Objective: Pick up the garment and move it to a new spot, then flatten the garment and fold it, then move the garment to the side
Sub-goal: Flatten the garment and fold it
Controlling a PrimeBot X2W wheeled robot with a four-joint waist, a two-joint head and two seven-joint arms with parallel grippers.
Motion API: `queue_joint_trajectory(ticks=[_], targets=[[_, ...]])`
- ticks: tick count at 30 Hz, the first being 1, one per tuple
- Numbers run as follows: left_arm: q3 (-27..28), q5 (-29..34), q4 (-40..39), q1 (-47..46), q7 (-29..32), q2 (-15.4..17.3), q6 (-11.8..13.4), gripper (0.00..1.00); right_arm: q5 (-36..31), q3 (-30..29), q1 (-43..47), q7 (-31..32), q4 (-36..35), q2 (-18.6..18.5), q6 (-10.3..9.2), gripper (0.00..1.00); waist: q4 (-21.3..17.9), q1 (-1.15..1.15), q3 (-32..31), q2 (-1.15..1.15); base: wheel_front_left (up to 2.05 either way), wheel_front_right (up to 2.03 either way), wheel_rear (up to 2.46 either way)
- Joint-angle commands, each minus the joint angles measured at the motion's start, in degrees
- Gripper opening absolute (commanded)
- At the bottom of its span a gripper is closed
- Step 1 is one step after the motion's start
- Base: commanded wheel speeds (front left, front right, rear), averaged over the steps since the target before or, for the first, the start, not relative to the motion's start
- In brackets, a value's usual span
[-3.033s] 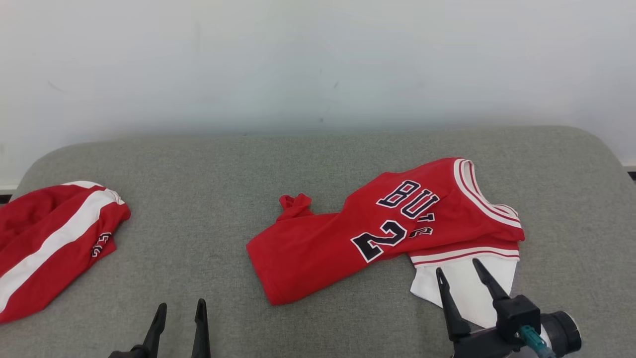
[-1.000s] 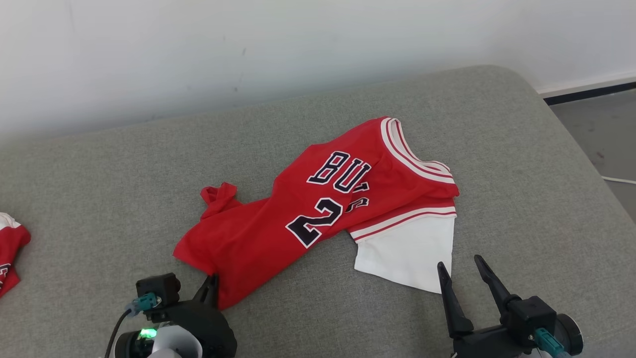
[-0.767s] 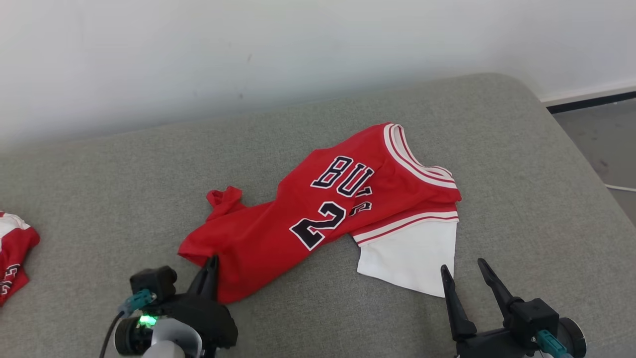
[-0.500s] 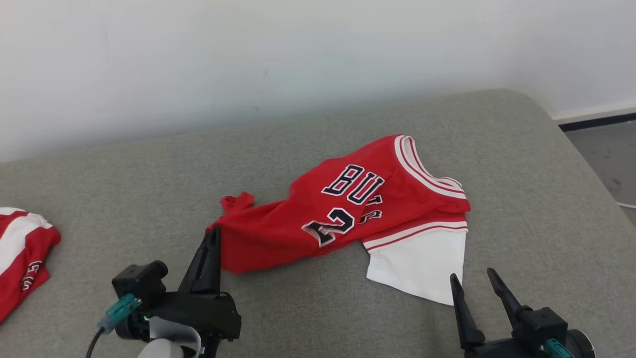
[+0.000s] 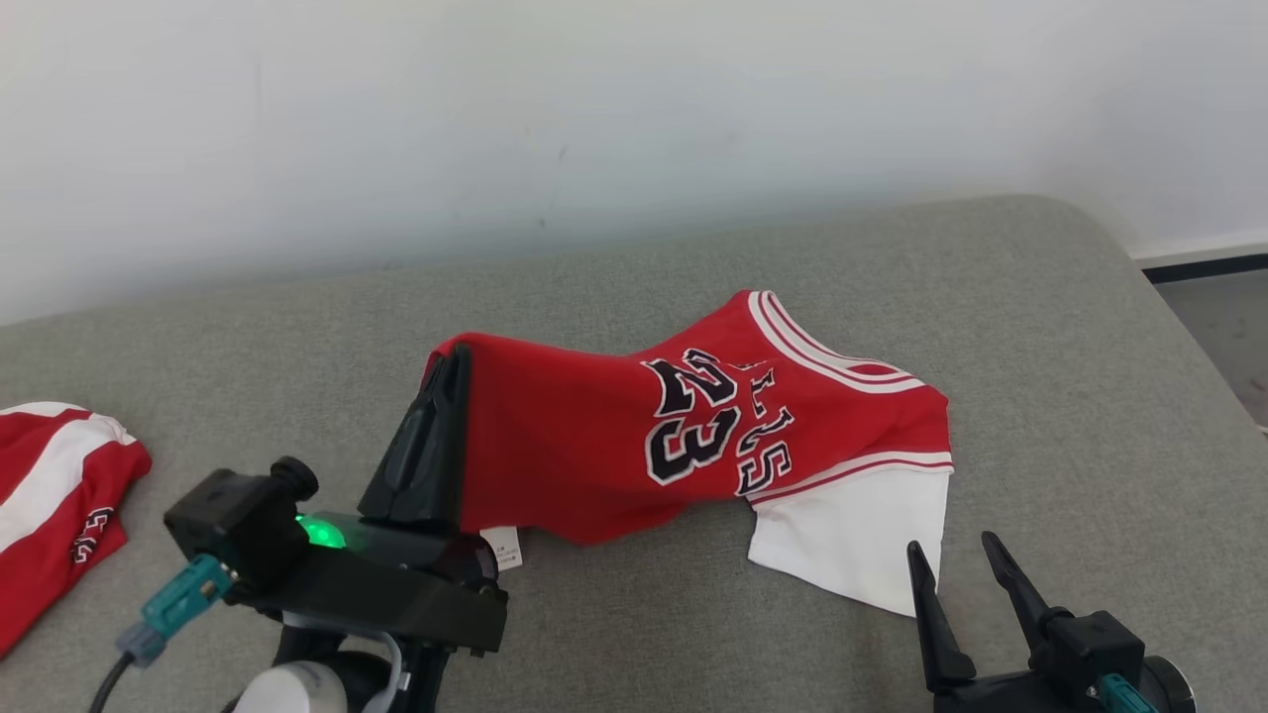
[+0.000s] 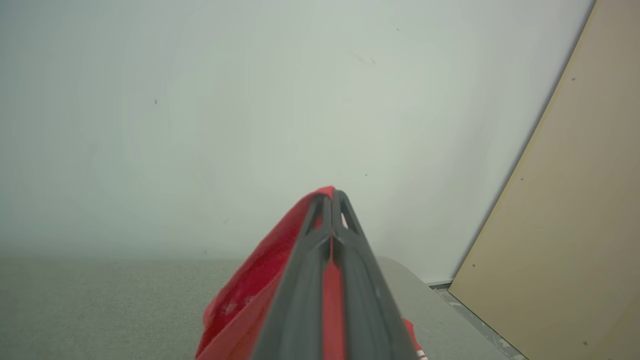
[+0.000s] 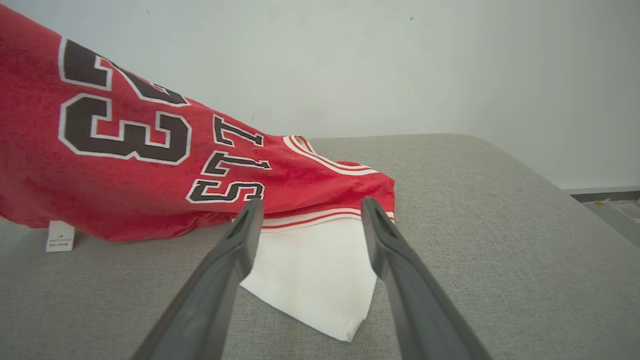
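The garment (image 5: 604, 436) is a red jersey with a black "23", white trim and a white sleeve (image 5: 857, 540). My left gripper (image 5: 451, 361) is shut on its left corner and holds that end raised above the grey cushion (image 5: 1040, 327); the right end still lies on the cushion. In the left wrist view, red cloth of the garment (image 6: 250, 295) sits pinched between the closed left gripper (image 6: 331, 196). My right gripper (image 5: 951, 555) stands open near the front right, just short of the white sleeve. In the right wrist view the right gripper (image 7: 310, 207) frames the sleeve (image 7: 320, 270) without touching it.
A second red and white garment (image 5: 54, 505) lies at the cushion's left edge. A white wall (image 5: 594, 119) runs behind the cushion. The cushion's right edge drops to a grey floor (image 5: 1223, 317). A tan panel (image 6: 575, 225) leans at the right in the left wrist view.
My left gripper has lifted the jersey's left corner up and back, and the cloth has shifted to show the whole "23". The head camera has shifted. The right gripper stays open.
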Motion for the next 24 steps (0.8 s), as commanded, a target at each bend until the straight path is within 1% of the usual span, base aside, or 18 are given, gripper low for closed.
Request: queue_joint_trajectory(ticks=[1,4,7,12,18,24], targets=[[0.14,0.54,-0.59,-0.31,0.34,0.52,0.23,0.00,0.43,-0.23,0.24,-0.34,-0.08,0.02,-0.15,1.00,-0.42,0.00,0.55,0.00,0.00,0.00,0.00],[1.00,1.45,0.00,-2.15,1.56,1.86,0.95,0.00,0.55,-0.27,-0.16,-0.38,-0.22,0.04,-0.15,1.00,-1.05,0.00,1.87,0.00,0.00,0.00,0.00],[2.24,2.17,4.78,-5.99,1.31,3.33,0.69,0.00,0.69,0.38,-0.89,-0.47,-0.35,0.03,-0.15,1.00,-1.82,0.00,3.50,0.00,0.00,0.00,0.00],[3.96,4.74,17.06,-15.49,-0.63,6.78,-0.36,0.00,0.37,2.61,-2.81,-0.46,-0.64,0.04,-0.15,1.00,-4.08,0.00,7.32,0.00,0.00,0.00,0.00],[5.19,8.66,30.27,-27.39,-3.43,11.07,0.48,0.00,0.26,5.39,-5.57,-0.38,-1.05,0.04,-0.15,1.00,-7.13,0.00,13.49,0.00,0.00,0.00,0.00],[5.14,11.34,39.44,-35.15,-6.98,13.89,0.94,0.00,-0.33,6.34,-7.37,-0.77,-1.39,0.04,-0.15,1.00,-9.15,0.00,17.52,0.00,0.00,0.00,0.00]])
